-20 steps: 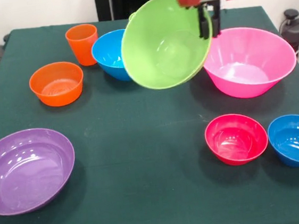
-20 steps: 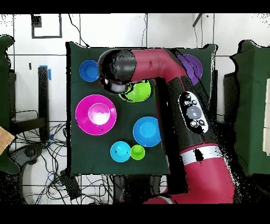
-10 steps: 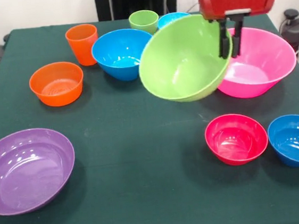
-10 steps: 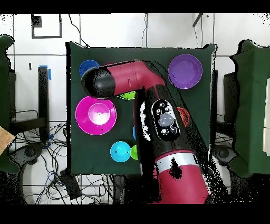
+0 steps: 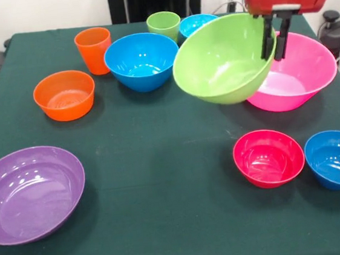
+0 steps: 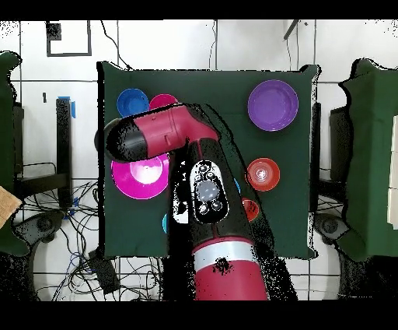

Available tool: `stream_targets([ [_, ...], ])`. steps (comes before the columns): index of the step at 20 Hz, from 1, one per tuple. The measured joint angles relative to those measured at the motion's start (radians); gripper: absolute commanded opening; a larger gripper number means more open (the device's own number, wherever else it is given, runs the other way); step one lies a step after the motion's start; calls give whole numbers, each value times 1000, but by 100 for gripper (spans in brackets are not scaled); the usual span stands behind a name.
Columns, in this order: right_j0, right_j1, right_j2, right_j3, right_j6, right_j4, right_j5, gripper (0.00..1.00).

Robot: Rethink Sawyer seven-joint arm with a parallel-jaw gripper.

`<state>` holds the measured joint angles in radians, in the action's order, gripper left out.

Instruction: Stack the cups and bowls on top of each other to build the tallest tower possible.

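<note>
Landmark: huge pink bowl (image 5: 286,72), upright on the counter (image 5: 168,225), right rear in the front view.
Gripper (image 5: 274,34): hanging over the pink bowl's near-left rim, fingers (image 5: 266,37) clamped on the rim of the lime green bowl (image 5: 224,61), one finger inside the wall, one outside.
Lime green bowl: airborne, tilted so the opening faces up and toward the camera; body hanging left of the pink bowl and overlapping its left rim in the front view; no contact visible between the two.
Key relation: pink bowl's centre lies to the right of and below the held bowl; held rim nearest the pink bowl, bulk of the green bowl off to its left.
Step, as judged: carry in progress, nesting into the pink bowl likely; needs a shift right, levelling, then lowering.
Risk: tilted bowl catching the pink rim on descent.
Left of the pink bowl: large blue bowl (image 5: 140,60), orange cup (image 5: 93,49), orange bowl (image 5: 64,95).
In front of the pink bowl: red bowl (image 5: 268,157), small blue bowl (image 5: 337,158).
Overhead view: arm covering the held bowl.
</note>
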<state>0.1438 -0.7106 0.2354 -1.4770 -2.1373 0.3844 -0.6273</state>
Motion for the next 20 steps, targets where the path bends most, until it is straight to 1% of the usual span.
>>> stream_targets([
  [4, -26, -31, -28, -17, 0, -12, 0, 0],
  [7, -32, -47, -47, -18, 0, -18, 0, 0],
  [20, -42, -59, -99, -12, 0, -19, -57, 0],
])
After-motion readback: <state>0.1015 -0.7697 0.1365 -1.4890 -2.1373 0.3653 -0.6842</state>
